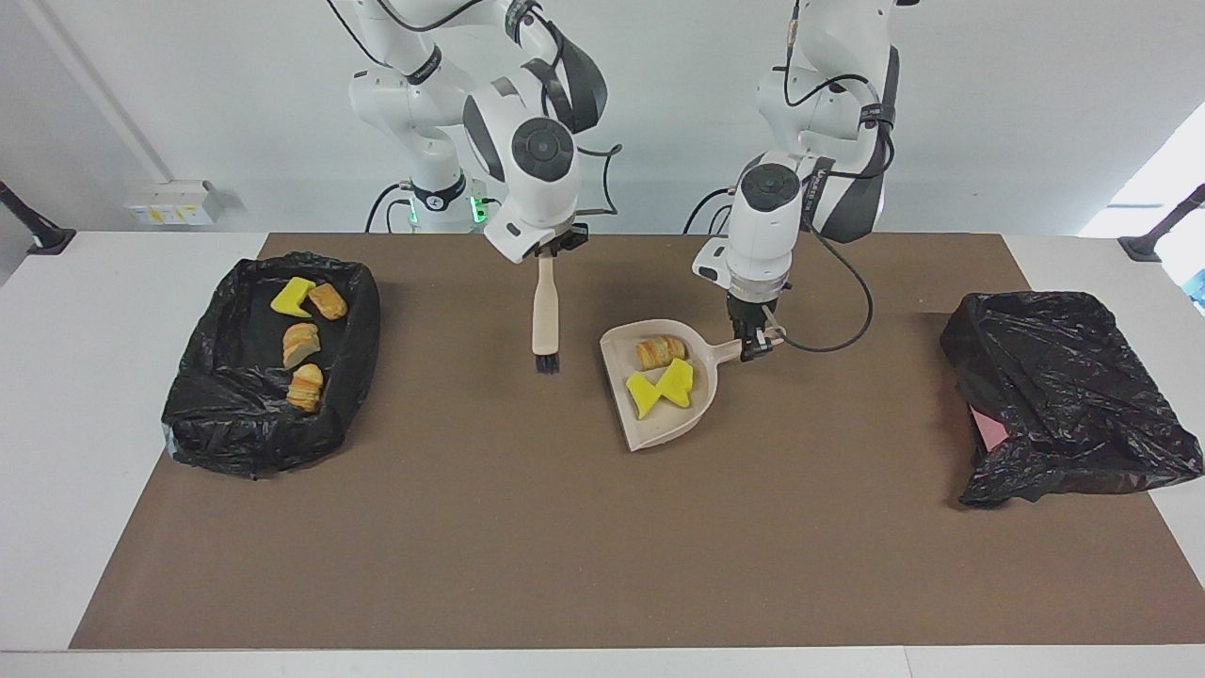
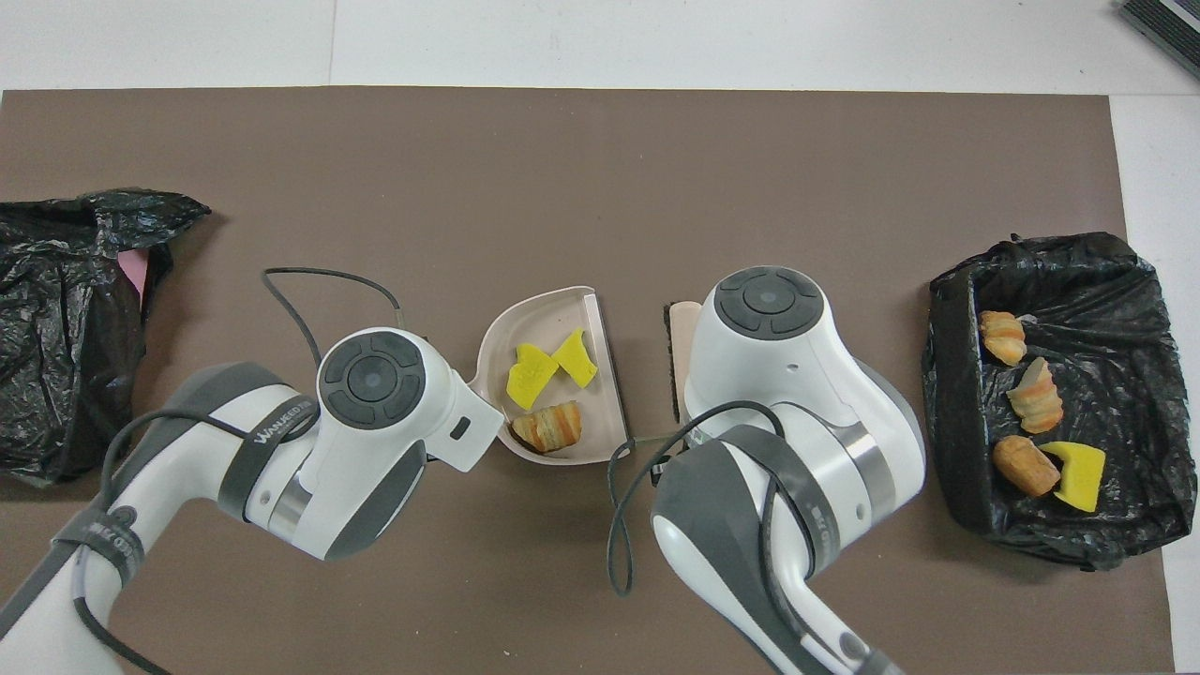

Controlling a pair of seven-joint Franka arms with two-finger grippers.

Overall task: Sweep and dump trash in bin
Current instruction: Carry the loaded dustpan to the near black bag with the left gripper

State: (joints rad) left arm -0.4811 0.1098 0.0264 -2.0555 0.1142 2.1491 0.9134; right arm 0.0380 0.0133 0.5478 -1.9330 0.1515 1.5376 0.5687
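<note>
My left gripper (image 1: 754,343) is shut on the handle of the beige dustpan (image 1: 633,420), which sits level over the middle of the mat. In the pan lie three pieces of trash: two yellow sponge chunks (image 1: 663,387) and a tan bread lump (image 1: 661,352). The overhead view shows the same pan (image 2: 605,412) and chunks (image 2: 531,380). My right gripper (image 1: 549,252) is shut on the brush (image 1: 543,311), which hangs upright in the air beside the pan, bristles down. The bin (image 1: 247,426), lined with a black bag, stands at the right arm's end and holds several more pieces.
A second container (image 1: 1064,395) wrapped in a black bag, with a pink corner showing, lies at the left arm's end. The brown mat (image 1: 565,546) covers most of the white table. A cable loops from the left wrist near the pan's handle.
</note>
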